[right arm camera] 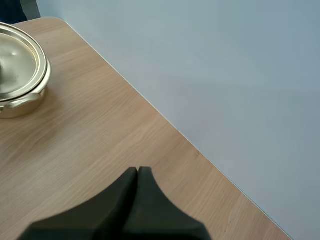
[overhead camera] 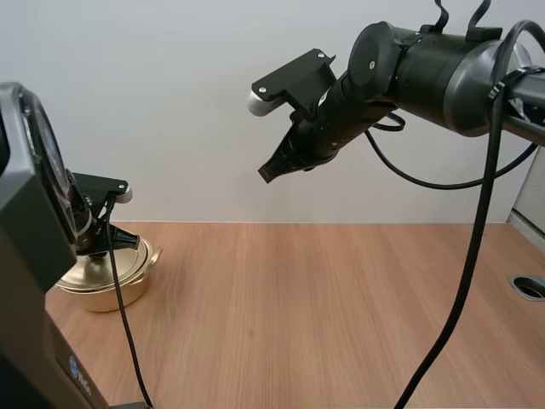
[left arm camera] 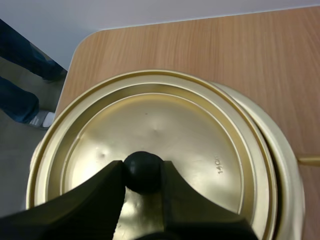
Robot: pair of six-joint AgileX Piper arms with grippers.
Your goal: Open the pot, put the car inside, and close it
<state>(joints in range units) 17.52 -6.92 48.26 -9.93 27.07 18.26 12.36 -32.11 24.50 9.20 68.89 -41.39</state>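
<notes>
The left hand grips the black knob of the gold lid directly beneath it, over the pot near the table's left edge, while the right hand, clenched on nothing, hangs high and well apart.

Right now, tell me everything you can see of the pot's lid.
The lid is round, gold-coloured shiny metal with stepped concentric rings, a few small dents and a stamped mark near its edge. A black ball knob stands at its centre, pinched by the left tool. It covers the pot near the table's corner.
</notes>
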